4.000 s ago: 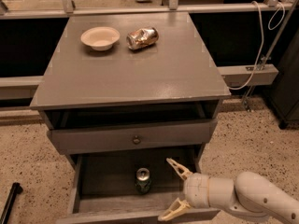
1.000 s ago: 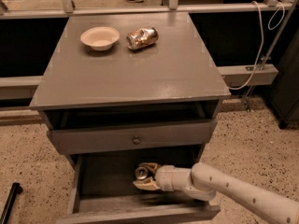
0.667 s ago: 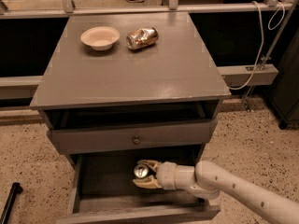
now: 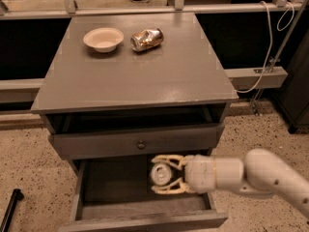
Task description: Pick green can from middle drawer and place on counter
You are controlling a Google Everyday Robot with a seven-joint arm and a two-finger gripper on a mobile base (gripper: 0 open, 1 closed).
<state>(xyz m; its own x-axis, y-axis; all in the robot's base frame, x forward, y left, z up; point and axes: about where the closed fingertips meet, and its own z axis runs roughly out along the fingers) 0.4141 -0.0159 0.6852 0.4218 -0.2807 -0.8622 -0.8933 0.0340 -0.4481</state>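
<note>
The green can point(image 4: 161, 174) shows mostly its silver top with the pull tab, tipped toward the camera. My gripper point(image 4: 157, 175) comes in from the right and is shut on it, one cream finger point(image 4: 169, 159) above and one below. The can hangs over the dark floor of the open middle drawer point(image 4: 145, 221), just below the drawer front with the round knob point(image 4: 140, 144). The grey counter point(image 4: 145, 74) lies above and behind.
A cream bowl point(image 4: 103, 38) and a crumpled coppery can point(image 4: 147, 38) sit at the back of the counter. My white arm point(image 4: 263, 175) reaches in from the lower right. A black pole tip point(image 4: 10, 208) lies on the speckled floor at lower left. A white cable point(image 4: 263, 57) hangs at the right.
The gripper closed on the green can in the drawer and has lifted it a little, tipping its top toward the camera. The drawer and counter items have not moved.
</note>
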